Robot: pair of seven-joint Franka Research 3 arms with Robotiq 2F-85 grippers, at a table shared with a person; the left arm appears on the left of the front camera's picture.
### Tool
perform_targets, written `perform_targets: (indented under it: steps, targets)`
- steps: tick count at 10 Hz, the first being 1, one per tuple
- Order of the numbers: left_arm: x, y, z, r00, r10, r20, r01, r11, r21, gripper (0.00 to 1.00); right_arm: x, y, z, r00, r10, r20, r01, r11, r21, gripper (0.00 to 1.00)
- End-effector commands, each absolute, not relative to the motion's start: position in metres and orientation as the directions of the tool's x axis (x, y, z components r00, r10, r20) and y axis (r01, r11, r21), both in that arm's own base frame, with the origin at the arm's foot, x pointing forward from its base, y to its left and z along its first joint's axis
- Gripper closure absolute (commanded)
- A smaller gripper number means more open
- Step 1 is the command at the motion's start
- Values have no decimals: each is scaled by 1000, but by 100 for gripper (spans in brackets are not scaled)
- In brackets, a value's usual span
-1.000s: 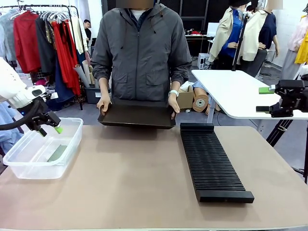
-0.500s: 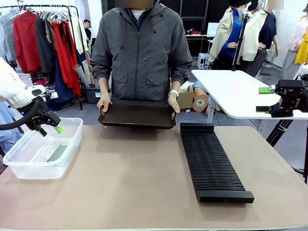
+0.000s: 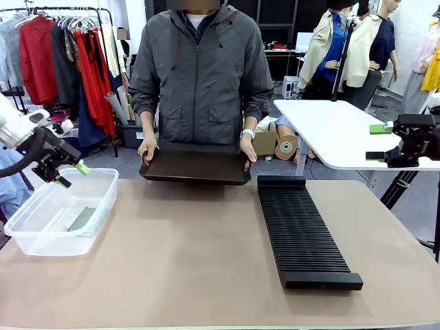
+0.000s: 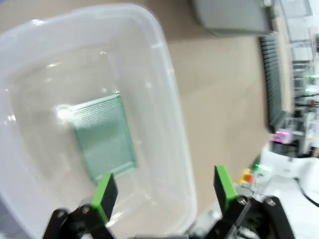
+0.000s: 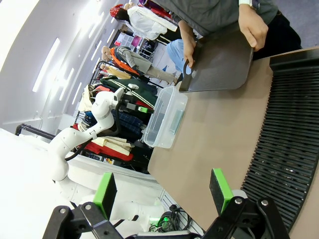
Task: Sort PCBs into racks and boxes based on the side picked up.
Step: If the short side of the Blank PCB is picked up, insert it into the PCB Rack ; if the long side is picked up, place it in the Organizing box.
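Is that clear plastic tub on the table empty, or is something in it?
Not empty: one green PCB lies flat on the bottom of the clear tub.

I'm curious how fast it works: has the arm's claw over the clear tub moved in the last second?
Yes. The left gripper has lifted slightly.

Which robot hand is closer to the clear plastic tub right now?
Left. The left hand hovers open just above the clear tub's far rim, over the PCB lying inside. The right hand is open too, far off beyond the black rack, past the table's right edge.
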State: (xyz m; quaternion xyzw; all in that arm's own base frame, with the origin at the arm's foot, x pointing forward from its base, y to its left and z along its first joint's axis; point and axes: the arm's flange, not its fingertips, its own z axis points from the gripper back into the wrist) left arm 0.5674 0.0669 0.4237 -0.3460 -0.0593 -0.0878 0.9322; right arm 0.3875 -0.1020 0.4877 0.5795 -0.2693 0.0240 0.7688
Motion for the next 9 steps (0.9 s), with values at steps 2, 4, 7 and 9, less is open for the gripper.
perform_targets:
  steps: [2,4,7,9]
  targets:
    - [577,87,433,988,-77,131,152,548,-822,0,388,-101,490,851,-276,446,-355,323,877,0]
    - [576,89,439,995,-43,94,103,357,-928,0,388,-101,490,851,-276,446,-355,323,877,0]
    - [576,84,444,998,30,50,46,104,-994,0,388,-101,490,851,-276,446,-355,323,877,0]
    - [568,75,444,998,4,56,56,65,-996,0,388,-101,490,851,-276,446,-355,323,877,0]
